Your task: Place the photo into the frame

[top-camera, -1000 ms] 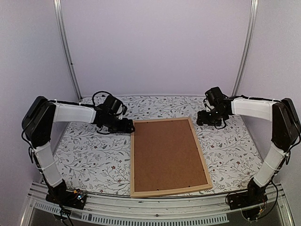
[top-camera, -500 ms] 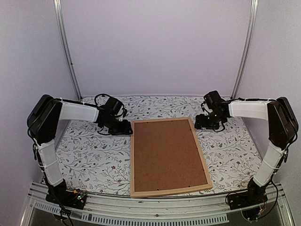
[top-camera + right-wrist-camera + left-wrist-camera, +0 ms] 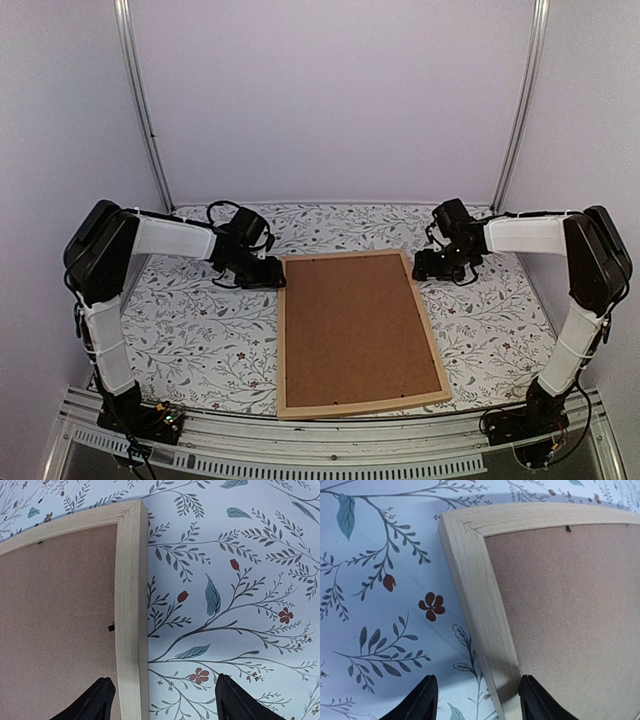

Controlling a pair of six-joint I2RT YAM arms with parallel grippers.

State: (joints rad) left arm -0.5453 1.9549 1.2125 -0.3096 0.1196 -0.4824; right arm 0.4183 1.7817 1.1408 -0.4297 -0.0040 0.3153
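Note:
The frame (image 3: 281, 340) of pale wood lies flat on the flowered cloth, back side up, with a brown backing board (image 3: 355, 325) filling it. The photo is out of view. My left gripper (image 3: 272, 272) is low over the frame's far left corner. In the left wrist view it (image 3: 477, 692) is open astride the left strip (image 3: 475, 590), one finger over the cloth, the other at the board's edge (image 3: 570, 605). My right gripper (image 3: 420, 265) is at the far right corner. It (image 3: 163, 692) stands open wide across the right strip (image 3: 129, 605), touching nothing.
The flowered tablecloth (image 3: 190, 330) spreads to both sides of the frame. Small black tabs (image 3: 567, 529) (image 3: 111, 628) sit at the board's edge. Metal uprights (image 3: 140, 100) and white walls close the back; a rail (image 3: 300, 440) runs along the near edge.
My left gripper has come down at the frame's far left corner and its jaws have narrowed. My right gripper has come down and left to the far right corner.

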